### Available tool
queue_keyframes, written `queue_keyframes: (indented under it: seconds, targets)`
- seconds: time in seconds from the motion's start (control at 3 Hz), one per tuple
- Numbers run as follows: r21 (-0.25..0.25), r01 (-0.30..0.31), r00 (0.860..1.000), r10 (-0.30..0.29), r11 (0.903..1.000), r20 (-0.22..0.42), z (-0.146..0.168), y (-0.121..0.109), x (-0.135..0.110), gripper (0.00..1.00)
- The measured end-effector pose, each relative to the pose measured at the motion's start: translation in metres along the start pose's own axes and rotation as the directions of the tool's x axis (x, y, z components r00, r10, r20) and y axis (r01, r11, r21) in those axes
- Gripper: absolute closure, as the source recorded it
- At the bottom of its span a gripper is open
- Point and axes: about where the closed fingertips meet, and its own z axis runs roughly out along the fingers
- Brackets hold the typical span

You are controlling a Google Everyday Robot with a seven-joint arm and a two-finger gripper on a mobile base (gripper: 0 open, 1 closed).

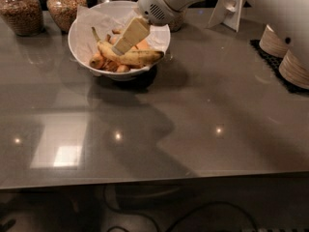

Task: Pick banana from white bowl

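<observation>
The white bowl stands at the back left of the grey table, lined with crinkled white paper. In it lies the banana, long, dull yellow with brown speckles, with its greenish stem pointing to the back left. Shorter orange bananas lie around and under it. My gripper hangs over the middle of the bowl, slanting down to the left from the white arm. Its tip is at the banana's middle; I cannot tell if it touches.
Glass jars of brown grains stand behind the bowl at the back left. Stacked beige bowls sit on a black mat at the right edge. A white card stand is at the back right.
</observation>
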Motion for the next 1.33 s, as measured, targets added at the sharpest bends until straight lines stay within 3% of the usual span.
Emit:
queue_keyframes:
  seconds: [0.33,0.67,1.33]
  targets:
    - [-0.024,-0.004,1.000,0.004,0.9997,-0.007,0.024,0.005,-0.001,0.42]
    - [-0.034,-0.020,0.999,0.019,0.9992,-0.032,0.044,0.009,0.008,0.47]
    - [-0.001,-0.054,0.992,0.054,0.9985,-0.116,0.071,0.000,0.040,0.42]
